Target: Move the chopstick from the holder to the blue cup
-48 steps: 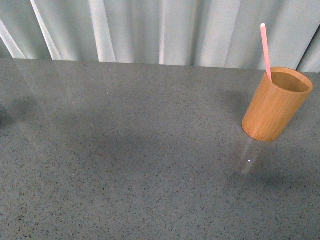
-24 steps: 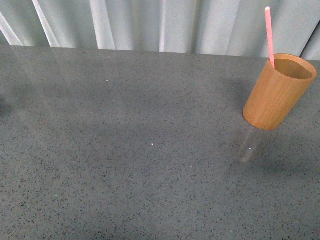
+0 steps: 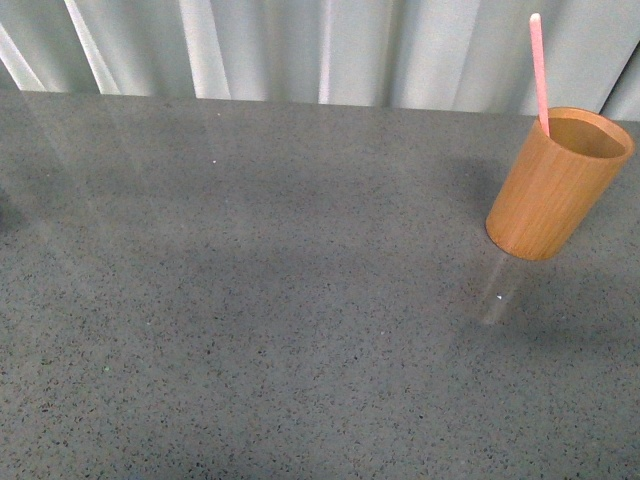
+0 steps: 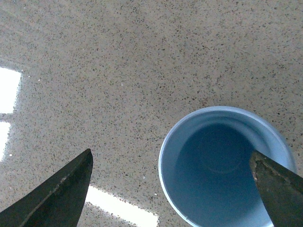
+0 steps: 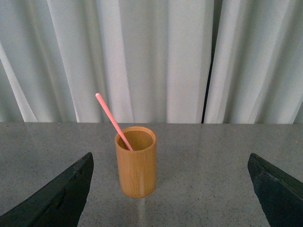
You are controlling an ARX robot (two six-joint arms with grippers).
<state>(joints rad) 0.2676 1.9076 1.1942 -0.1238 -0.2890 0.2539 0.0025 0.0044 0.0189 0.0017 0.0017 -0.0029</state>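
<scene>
The orange-brown wooden holder (image 3: pixel 555 185) stands upright at the far right of the table, and the pink chopstick (image 3: pixel 539 70) leans out of its rim. The right wrist view shows the same holder (image 5: pixel 136 161) and chopstick (image 5: pixel 113 121) some way ahead of my right gripper (image 5: pixel 170 189), which is open and holds nothing. My left gripper (image 4: pixel 173 187) is open above the light blue cup (image 4: pixel 226 168), looking down into its bare inside, with one finger (image 4: pixel 279 189) over the rim. Neither arm nor the blue cup shows in the front view.
A grey speckled table (image 3: pixel 260 300) fills the front view. White curtains (image 3: pixel 330 50) hang along its far edge, close behind the holder. Bright window reflections (image 4: pixel 120 210) lie on the tabletop beside the blue cup.
The front view shifted between one second and half a second ago, so the holder sits a little higher in the picture. Since then that view has stayed still, but my left gripper is moving.
</scene>
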